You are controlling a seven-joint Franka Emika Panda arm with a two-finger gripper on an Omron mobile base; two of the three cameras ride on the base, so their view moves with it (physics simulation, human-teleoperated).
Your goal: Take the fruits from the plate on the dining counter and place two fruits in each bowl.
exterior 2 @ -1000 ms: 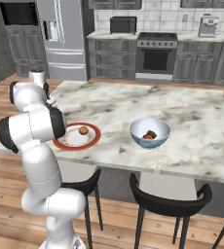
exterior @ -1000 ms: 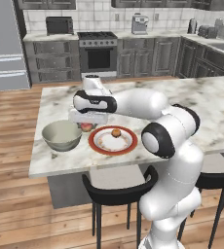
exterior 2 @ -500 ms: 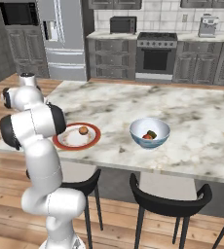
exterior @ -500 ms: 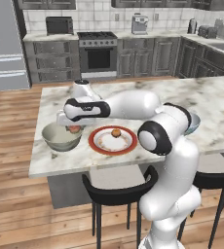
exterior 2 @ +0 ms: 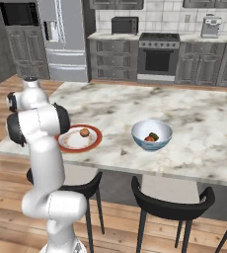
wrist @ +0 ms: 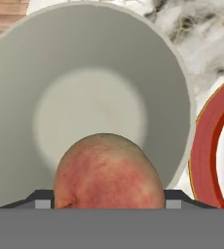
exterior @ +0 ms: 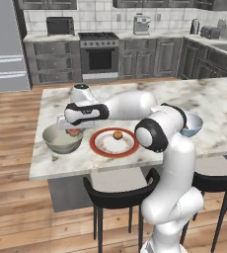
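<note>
My gripper (exterior: 72,130) is shut on a reddish fruit (exterior: 75,132) and holds it just above the grey-beige bowl (exterior: 61,141) at the left end of the dining counter (exterior: 135,99). In the hand view the reddish fruit (wrist: 109,172) hangs over the empty inside of the bowl (wrist: 84,73). To the right of the bowl lies the red-rimmed plate (exterior: 98,147) with one orange-brown fruit (exterior: 117,134) on it. A second, pale blue-white bowl (exterior 2: 151,132) further right holds two fruits (exterior 2: 151,137), one red and one dark green.
Black stools (exterior: 120,192) (exterior 2: 170,202) stand along the counter's near edge. My own arm stretches low over the counter behind the plate. Dark cabinets, a stove and a fridge line the far wall.
My arm has swung left from above the plate to over the grey-beige bowl, carrying the reddish fruit with it. The plate and the other fruits have not moved.
</note>
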